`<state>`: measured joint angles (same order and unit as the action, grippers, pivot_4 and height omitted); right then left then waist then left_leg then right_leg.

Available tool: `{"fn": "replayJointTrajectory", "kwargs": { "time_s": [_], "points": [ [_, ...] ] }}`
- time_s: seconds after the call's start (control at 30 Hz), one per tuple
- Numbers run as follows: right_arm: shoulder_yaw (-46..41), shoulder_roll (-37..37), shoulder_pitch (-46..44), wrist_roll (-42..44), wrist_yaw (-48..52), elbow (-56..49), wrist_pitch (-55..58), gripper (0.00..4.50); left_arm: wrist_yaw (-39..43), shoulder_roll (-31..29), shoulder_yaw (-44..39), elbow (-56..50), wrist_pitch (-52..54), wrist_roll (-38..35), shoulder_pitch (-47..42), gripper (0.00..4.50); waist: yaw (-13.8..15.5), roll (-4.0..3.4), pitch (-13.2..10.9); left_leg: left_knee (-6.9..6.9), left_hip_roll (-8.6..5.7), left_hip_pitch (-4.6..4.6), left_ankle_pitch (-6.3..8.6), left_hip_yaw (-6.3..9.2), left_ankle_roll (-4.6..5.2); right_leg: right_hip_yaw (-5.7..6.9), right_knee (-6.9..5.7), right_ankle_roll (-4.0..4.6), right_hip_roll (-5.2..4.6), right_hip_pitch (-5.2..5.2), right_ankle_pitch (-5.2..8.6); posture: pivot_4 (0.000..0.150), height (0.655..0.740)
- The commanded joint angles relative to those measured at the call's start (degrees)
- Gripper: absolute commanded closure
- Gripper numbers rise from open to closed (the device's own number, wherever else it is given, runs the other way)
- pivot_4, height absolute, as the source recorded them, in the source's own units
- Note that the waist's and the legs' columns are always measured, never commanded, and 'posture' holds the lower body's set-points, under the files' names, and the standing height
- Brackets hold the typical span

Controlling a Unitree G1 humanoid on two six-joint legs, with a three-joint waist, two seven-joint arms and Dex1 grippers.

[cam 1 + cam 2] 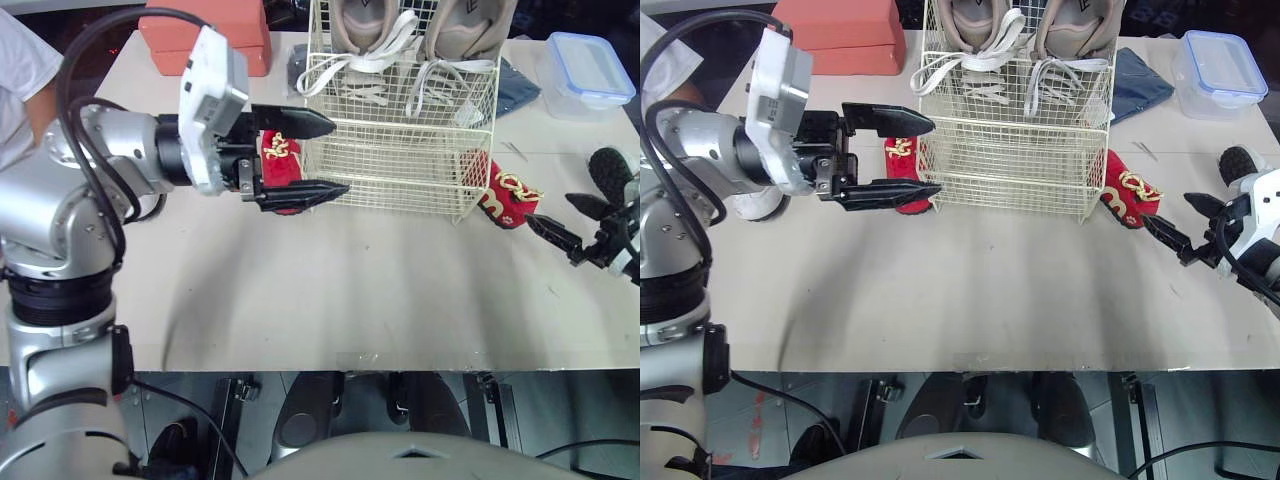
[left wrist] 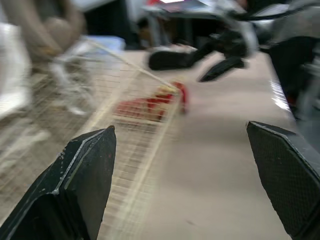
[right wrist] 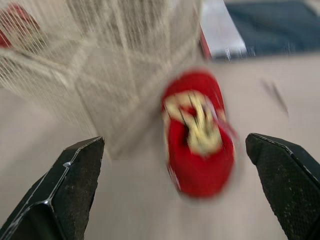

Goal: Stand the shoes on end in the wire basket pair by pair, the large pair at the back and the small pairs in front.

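Left tool (image 1: pixel 337 156) and right tool (image 1: pixel 550 209) were both spread, empty. Left one hugged the wire basket (image 1: pixel 400 165), so grabbing the red shoe (image 1: pixel 282 165) could've snagged wire.

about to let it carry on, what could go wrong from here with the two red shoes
The left hand, open by the left red shoe, is close to the wire basket: closing could snag wire or shove it. The right red shoe lies beside the basket's corner, so the open right hand may catch wire too.
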<state>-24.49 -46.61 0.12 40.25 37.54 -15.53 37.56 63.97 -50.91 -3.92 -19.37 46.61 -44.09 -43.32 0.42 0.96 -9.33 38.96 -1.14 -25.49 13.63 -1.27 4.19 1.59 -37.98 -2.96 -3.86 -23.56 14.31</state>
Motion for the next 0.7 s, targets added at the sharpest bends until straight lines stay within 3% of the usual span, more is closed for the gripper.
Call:
{"fn": "replayJointTrajectory", "kwargs": {
  "time_s": [0.03, 0.33, 0.37, 0.43, 0.57, 0.67, 0.7],
  "points": [
    [3.11, 0.08, -2.7, -4.18, 2.19, 5.12, -3.46, 0.0, 1.61, -2.69, -0.39, -0.99, 2.18, -1.49, -3.11, 0.02, -0.01, 0.0, 0.0, -0.01, 0.01, 0.01, 0.0, 0.0, 0.0, 0.0, 0.0, 0.0, 0.01, 0.0, 0.0, 0.15, 0.74],
    [9.03, 3.1, -13.01, -10.27, 4.77, 18.17, -8.57, 0.0, 3.39, -5.29, 0.12, -1.56, 6.25, -3.03, -4.53, 0.02, -0.17, -0.06, -0.04, -0.01, 0.0, -0.01, 0.0, -0.01, 0.0, -0.04, 0.01, -0.04, 0.04, 0.0, 0.03, 0.15, 0.74],
    [9.27, 3.35, -13.76, -10.64, 5.01, 18.86, -8.82, 0.56, 3.7, -5.52, -0.04, -1.76, 6.83, -3.58, -4.45, 0.0, -0.17, -0.06, -0.04, -0.01, -0.01, 0.0, 0.0, -0.02, 0.0, -0.04, 0.0, -0.04, 0.03, 0.0, 0.03, 0.15, 0.74],
    [9.46, 3.7, -14.52, -11.04, 5.45, 19.52, -9.1, 1.14, 4.6, -6.01, -0.12, -1.95, 7.56, -4.54, -4.27, 0.0, -0.19, -0.07, -0.04, -0.01, 0.0, -0.01, 0.0, -0.01, 0.0, -0.03, 0.0, -0.04, 0.03, 0.0, 0.03, 0.15, 0.74],
    [8.94, 3.63, -14.36, -11.54, 5.92, 19.39, -9.35, 2.85, 6.4, -6.53, 0.4, -1.83, 8.45, -6.02, -4.54, 0.0, 0.02, -0.07, -0.04, -0.01, 0.0, -0.02, 0.0, 0.02, 0.0, -0.07, 0.01, -0.04, 0.02, 0.0, 0.04, 0.15, 0.74],
    [7.49, 3.01, -12.79, -11.04, 6.22, 17.35, -8.77, 4.3, 6.32, -6.01, 1.0, -1.05, 7.59, -5.35, -5.18, 0.0, 0.29, -0.07, -0.04, -0.01, -0.01, -0.02, 0.0, 0.01, 0.0, -0.07, 0.01, -0.04, 0.0, 0.0, 0.04, 0.15, 0.74],
    [6.84, 2.79, -12.15, -10.94, 6.19, 16.37, -8.87, 4.41, 6.56, -5.9, 1.33, -0.89, 7.17, -5.08, -5.3, 0.0, 0.34, -0.07, -0.04, -0.01, -0.01, -0.02, 0.0, 0.01, 0.0, -0.09, 0.01, -0.04, 0.0, 0.0, 0.04, 0.15, 0.74]
  ]
}}
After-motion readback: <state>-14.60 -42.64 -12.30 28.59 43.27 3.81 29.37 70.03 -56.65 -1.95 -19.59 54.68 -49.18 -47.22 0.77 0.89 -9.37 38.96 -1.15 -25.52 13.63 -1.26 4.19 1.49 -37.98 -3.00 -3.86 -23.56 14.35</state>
